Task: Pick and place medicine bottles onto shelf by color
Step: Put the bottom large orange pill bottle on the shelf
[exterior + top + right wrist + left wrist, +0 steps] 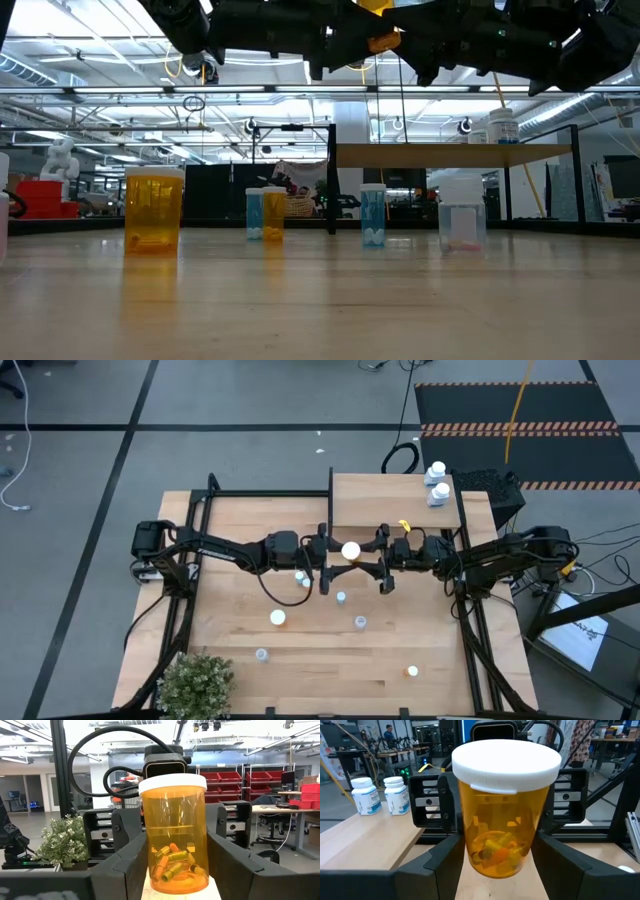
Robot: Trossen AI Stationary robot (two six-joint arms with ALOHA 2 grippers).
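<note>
A large orange medicine bottle (351, 550) with a white cap stands upright in the air above the table's middle, just in front of the shelf (390, 500). My left gripper (335, 552) reaches it from the left and my right gripper (368, 552) from the right, each shut on it. Pills lie in its bottom (500, 852). Two white bottles (437, 482) stand on the shelf's far right corner. Several small orange and pale blue bottles (341, 597) stand upright on the tabletop nearer me. My left gripper (500, 870) comes level from the table's left. Its two fingers (445, 865) pinch the orange bottle's lower body (472, 845). The bottle is upright and clear of the table. My right gripper (177, 875) comes level from the table's right, facing the left one. Its fingers (132, 860) lie against the lower sides of the same bottle's body (152, 855), one on each side. The bottle stands upright between them.
On the table stand an orange bottle (153, 210), a blue and orange pair (265, 213), a blue one (373, 215) and a clear one (462, 215). A potted plant (195, 680) sits at the near left corner. The shelf's black post (330, 510) rises close to the grippers.
</note>
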